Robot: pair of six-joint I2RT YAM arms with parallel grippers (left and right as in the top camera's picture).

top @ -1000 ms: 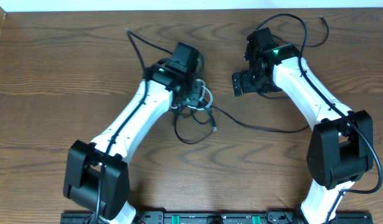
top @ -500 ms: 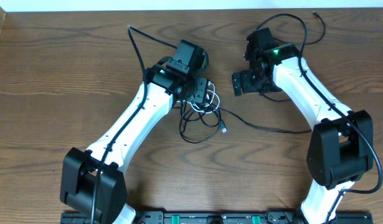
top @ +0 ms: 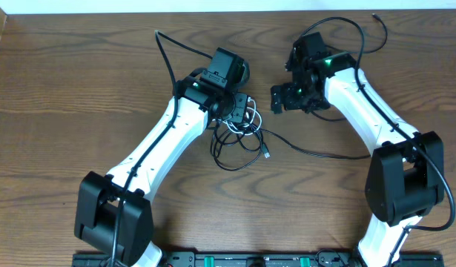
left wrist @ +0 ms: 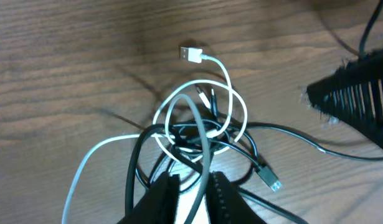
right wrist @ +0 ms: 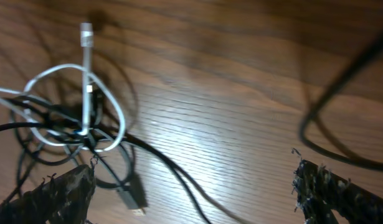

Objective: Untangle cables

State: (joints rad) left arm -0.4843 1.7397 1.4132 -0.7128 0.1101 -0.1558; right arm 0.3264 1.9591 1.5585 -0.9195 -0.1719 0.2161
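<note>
The cables (top: 239, 132) hang knotted above mid-table (top: 79, 89), right under the left pincer (left wrist: 194, 179). It is pinched narrow on one grey-looking strand, white or black I can't tell. The right pincer (right wrist: 194, 186) gapes wide just beside, the knot to its left. The black cord (top: 316, 153) trails away rightward.

We see the cables (top: 239, 133) hanging bunched above the table (top: 64, 89) just left of frame centre, directly below the left gripper (top: 240, 110). The right gripper (top: 281, 100) sits to their upper right, apart; one strand trails rightward.
</note>
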